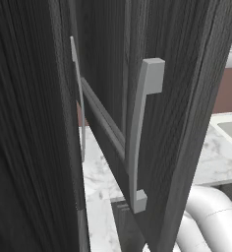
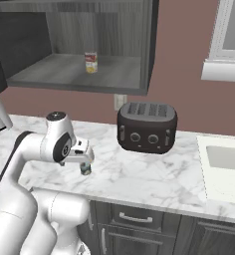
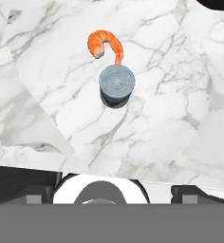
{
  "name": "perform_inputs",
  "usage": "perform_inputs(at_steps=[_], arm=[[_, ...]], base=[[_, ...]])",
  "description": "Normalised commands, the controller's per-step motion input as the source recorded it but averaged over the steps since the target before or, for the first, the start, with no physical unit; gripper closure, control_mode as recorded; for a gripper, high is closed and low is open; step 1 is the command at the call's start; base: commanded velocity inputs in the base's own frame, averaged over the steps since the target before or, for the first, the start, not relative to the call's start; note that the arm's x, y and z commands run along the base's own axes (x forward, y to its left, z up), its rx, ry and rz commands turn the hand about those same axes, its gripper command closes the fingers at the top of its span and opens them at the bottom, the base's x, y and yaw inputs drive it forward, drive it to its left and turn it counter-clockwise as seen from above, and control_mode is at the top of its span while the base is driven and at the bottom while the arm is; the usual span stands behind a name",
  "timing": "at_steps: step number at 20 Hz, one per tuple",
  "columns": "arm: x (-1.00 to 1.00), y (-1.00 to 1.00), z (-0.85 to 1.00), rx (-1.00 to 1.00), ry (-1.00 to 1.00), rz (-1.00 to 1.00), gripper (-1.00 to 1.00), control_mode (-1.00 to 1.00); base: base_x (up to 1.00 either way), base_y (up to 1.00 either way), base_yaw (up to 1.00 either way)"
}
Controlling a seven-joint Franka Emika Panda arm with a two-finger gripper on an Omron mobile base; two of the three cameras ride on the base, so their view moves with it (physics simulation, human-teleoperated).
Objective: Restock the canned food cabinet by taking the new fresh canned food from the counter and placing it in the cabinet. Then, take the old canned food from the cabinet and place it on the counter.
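Note:
In the hand view a small can [image 3: 116,85] with a grey ribbed lid stands upright on the white marble counter [image 3: 171,123], straight below my gripper [image 3: 113,191]. The dark fingertips [image 3: 23,191] are spread wide, open and holding nothing. From the right base view the gripper [image 2: 83,162] hangs low over the counter [image 2: 139,174], pointing down, with the can [image 2: 84,171] just under it. The dark cabinet [image 2: 114,79] above is open, and another can [image 2: 91,63] with a red and yellow label stands on its shelf. An open cabinet door [image 1: 177,123] with a pale bar handle [image 1: 137,133] blocks much of the left base view.
An orange shrimp [image 3: 104,43] lies on the counter right beside the grey-lidded can. A black toaster [image 2: 147,127] stands to the right against the reddish wall. A sink [image 2: 228,159] lies further right under a window [image 2: 229,42]. Drawers [image 2: 134,219] run below the counter edge.

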Motion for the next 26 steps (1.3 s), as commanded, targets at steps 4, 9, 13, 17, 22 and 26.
perform_inputs(at_steps=[4, 9, 13, 17, 22, 26], arm=[[0.24, 0.0, -0.24, 0.0, -0.03, 0.0, -1.0, -1.0], [0.45, 0.0, -0.27, 0.0, -0.04, 0.0, -1.0, -1.0], [0.26, -0.11, -0.16, 0.01, -0.02, 0.0, -1.0, -1.0], [0.18, -0.06, -0.18, 0.01, 0.0, 0.0, -1.0, -1.0], [0.04, -0.01, -0.26, 0.03, 0.0, 0.0, -1.0, -1.0], [0.0, 0.0, -0.31, 0.03, -0.03, 0.0, -1.0, -1.0]], base=[[0.0, 0.0, 0.0], [0.0, 0.0, 0.0], [0.0, 0.0, 0.0], [0.0, 0.0, 0.0], [0.0, 0.0, 0.0], [0.0, 0.0, 0.0]])
